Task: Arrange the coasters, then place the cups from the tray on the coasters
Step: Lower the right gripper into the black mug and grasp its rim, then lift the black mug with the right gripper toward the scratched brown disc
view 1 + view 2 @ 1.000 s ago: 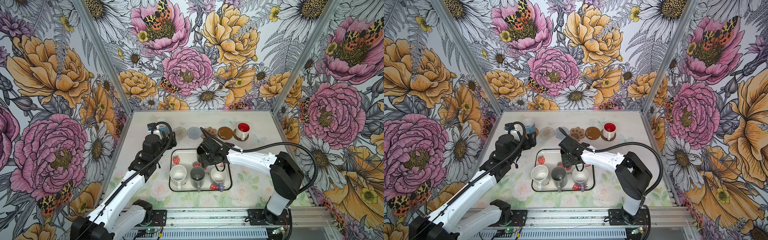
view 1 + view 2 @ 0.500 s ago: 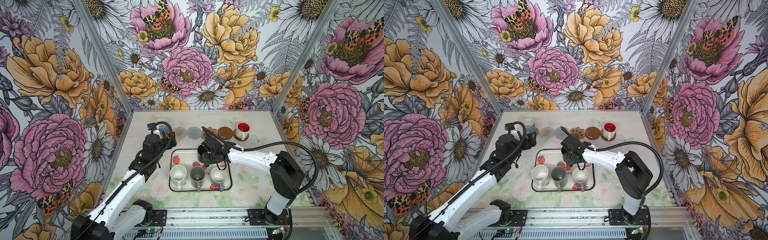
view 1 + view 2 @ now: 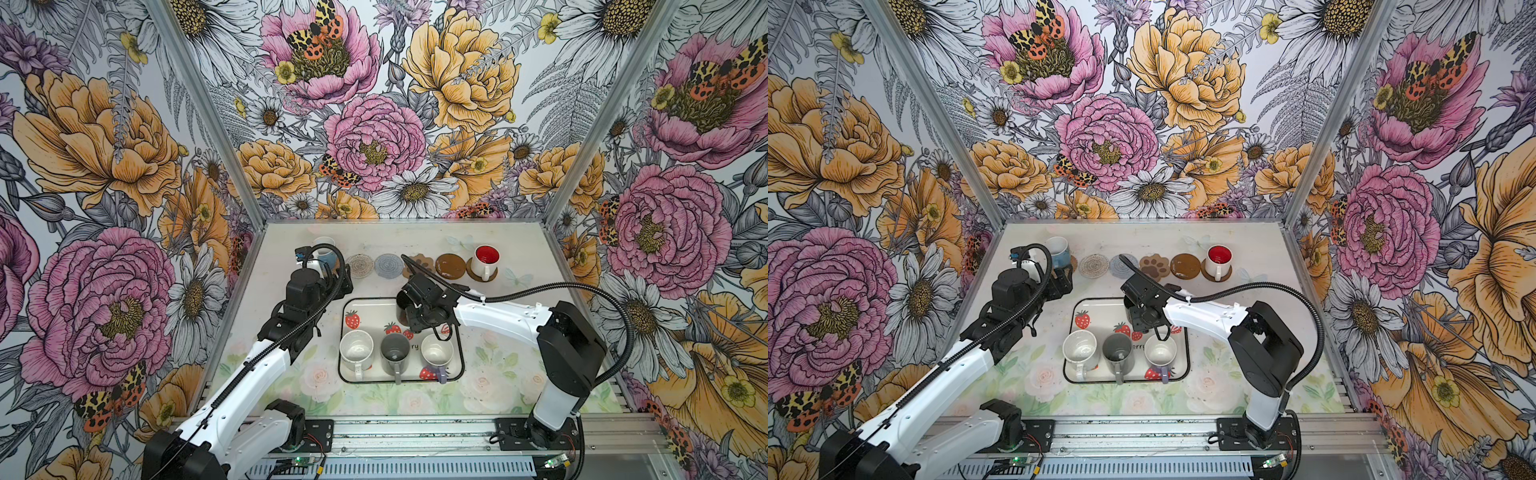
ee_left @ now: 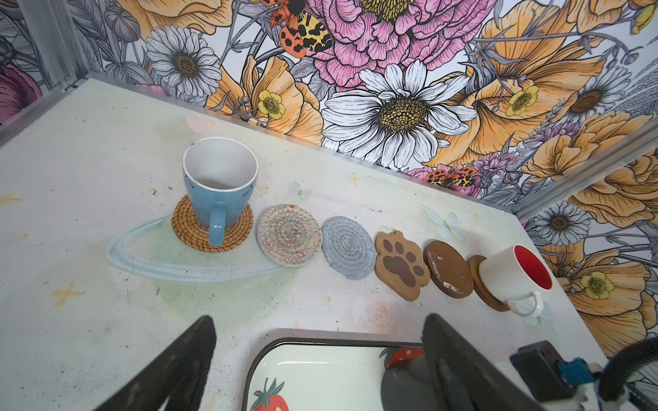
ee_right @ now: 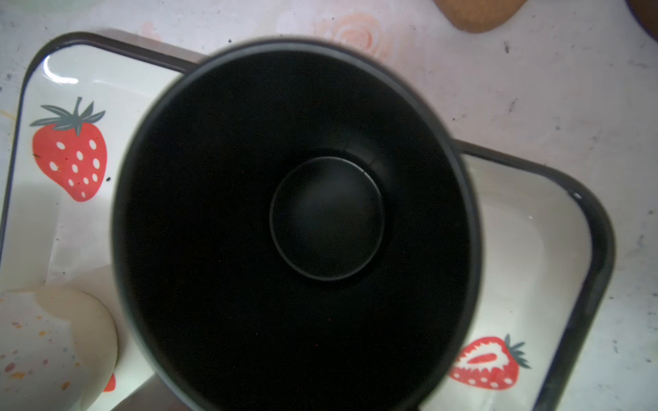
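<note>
**Right arm stationed over the black mug; left arm idle.** Against the view of a second earlier almost nothing differs: both arms stand where they stood, and no mug or coaster has shifted.

The right gripper [image 3: 417,311] hangs over the black mug [image 5: 295,220] at the 12 o'clock edge of the tray [image 3: 374,309]. The mug's dark interior fills the right wrist view and the jaws are hidden; they are partly open and closing, but whether they grasp the mug cannot be told.

The left gripper [image 4: 318,318] sits off the tray's 10 o'clock corner, fingers spread wide — nothing between them.

Along the tray's 6 o'clock side stand the white mug [image 3: 356,349], the grey mug [image 3: 395,353] and the lavender mug [image 3: 436,353].

Beyond the tray, at 12 o'clock, the coasters lie in one row, read from 9 towards 3 o'clock:
- rattan coaster [image 4: 199,231] bearing the light blue mug [image 4: 219,181]
- whitish woven coaster [image 4: 288,235]
- grey-blue woven coaster [image 4: 349,247]
- paw-shaped coaster [image 4: 400,265]
- bare brown disc [image 4: 448,268]
- second brown disc [image 4: 475,274] bearing the red-lined mug [image 4: 509,279]

The table [image 3: 498,374] is pale and scuffed, printed with faded roses and butterflies. Three walls [image 3: 374,137] carry floral paper — peonies, daisies, moths — between aluminium posts. The arm bases sit on a rail [image 3: 415,432] at 6 o'clock.
</note>
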`<move>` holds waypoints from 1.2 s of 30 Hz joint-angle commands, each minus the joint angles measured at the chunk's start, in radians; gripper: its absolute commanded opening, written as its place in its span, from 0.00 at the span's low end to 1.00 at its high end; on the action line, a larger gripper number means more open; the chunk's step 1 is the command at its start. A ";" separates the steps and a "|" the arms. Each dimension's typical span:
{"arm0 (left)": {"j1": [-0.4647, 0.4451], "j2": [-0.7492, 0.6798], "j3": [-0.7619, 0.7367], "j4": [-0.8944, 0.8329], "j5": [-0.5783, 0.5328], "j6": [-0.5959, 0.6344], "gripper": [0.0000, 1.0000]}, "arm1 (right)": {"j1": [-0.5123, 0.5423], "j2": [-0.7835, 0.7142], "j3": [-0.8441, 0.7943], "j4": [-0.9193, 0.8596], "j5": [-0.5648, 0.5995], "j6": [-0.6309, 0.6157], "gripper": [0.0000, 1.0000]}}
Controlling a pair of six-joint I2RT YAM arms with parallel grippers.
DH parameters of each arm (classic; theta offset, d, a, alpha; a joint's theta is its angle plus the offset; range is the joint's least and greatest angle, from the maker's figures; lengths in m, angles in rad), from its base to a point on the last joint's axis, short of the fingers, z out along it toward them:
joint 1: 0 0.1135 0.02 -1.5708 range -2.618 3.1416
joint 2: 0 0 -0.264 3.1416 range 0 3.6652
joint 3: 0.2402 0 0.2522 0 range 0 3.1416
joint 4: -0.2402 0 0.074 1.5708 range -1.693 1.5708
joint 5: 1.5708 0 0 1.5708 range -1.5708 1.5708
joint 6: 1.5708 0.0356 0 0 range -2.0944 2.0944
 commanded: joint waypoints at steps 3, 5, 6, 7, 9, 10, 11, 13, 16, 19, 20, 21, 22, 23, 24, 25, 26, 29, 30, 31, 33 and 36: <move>0.010 0.004 -0.010 0.020 0.008 -0.009 0.92 | 0.003 0.032 0.037 0.020 0.019 -0.010 0.34; 0.010 0.007 -0.011 0.019 0.007 -0.008 0.92 | 0.004 0.039 0.042 0.020 0.016 -0.010 0.33; 0.011 0.007 -0.011 0.020 0.008 -0.007 0.92 | 0.003 0.043 0.044 0.020 0.015 -0.011 0.33; 0.011 0.007 -0.011 0.019 0.006 -0.007 0.92 | 0.003 0.045 0.046 0.020 0.013 -0.012 0.33; 0.012 0.009 -0.011 0.019 0.007 -0.007 0.92 | 0.003 0.049 0.050 0.021 0.010 -0.013 0.32; 0.012 0.008 -0.011 0.019 0.008 -0.007 0.92 | 0.003 0.050 0.051 0.021 0.009 -0.015 0.31; 0.012 0.007 -0.011 0.020 0.007 -0.007 0.92 | 0.005 0.050 0.052 0.021 0.009 -0.015 0.30; 0.012 0.007 -0.011 0.020 0.007 -0.007 0.92 | 0.004 0.047 0.053 0.020 0.011 -0.016 0.25; 0.013 0.008 -0.011 0.019 0.007 -0.006 0.92 | 0.004 0.045 0.054 0.020 0.012 -0.018 0.16; 0.013 0.006 -0.012 0.019 0.007 -0.005 0.92 | 0.003 0.043 0.055 0.019 0.013 -0.021 0.07; 0.013 0.004 -0.012 0.018 0.007 -0.006 0.92 | 0.003 0.041 0.057 0.020 0.013 -0.021 0.02; 0.014 0.003 -0.012 0.019 0.008 -0.005 0.92 | 0.005 0.039 0.057 0.019 0.013 -0.022 0.00; 0.015 0.000 -0.014 0.019 0.008 -0.006 0.92 | 0.003 0.036 0.057 0.019 0.013 -0.025 0.00; 0.015 -0.001 -0.015 0.018 0.006 -0.005 0.92 | 0.004 0.030 0.057 0.019 0.015 -0.027 0.00; 0.015 -0.002 -0.015 0.018 0.008 -0.005 0.92 | 0.004 0.026 0.057 0.018 0.016 -0.032 0.00; 0.017 -0.003 -0.017 0.019 0.007 -0.005 0.92 | 0.003 0.019 0.057 0.017 0.020 -0.036 0.00; 0.018 -0.004 -0.017 0.019 0.007 -0.005 0.92 | 0.004 0.012 0.056 0.017 0.023 -0.043 0.00; 0.019 -0.006 -0.020 0.020 0.006 -0.009 0.92 | 0.003 -0.006 0.057 0.017 0.028 -0.072 0.00; 0.020 -0.005 -0.021 0.023 0.009 -0.010 0.92 | 0.002 -0.012 0.056 0.017 0.033 -0.078 0.00; 0.022 -0.005 -0.023 0.026 0.008 -0.010 0.92 | 0.002 -0.019 0.056 0.017 0.036 -0.086 0.00; 0.024 -0.004 -0.023 0.025 0.013 -0.010 0.92 | -0.002 -0.034 0.056 0.016 0.045 -0.102 0.00; 0.025 -0.008 -0.024 0.025 0.015 -0.008 0.92 | -0.011 -0.058 0.057 0.012 0.062 -0.120 0.00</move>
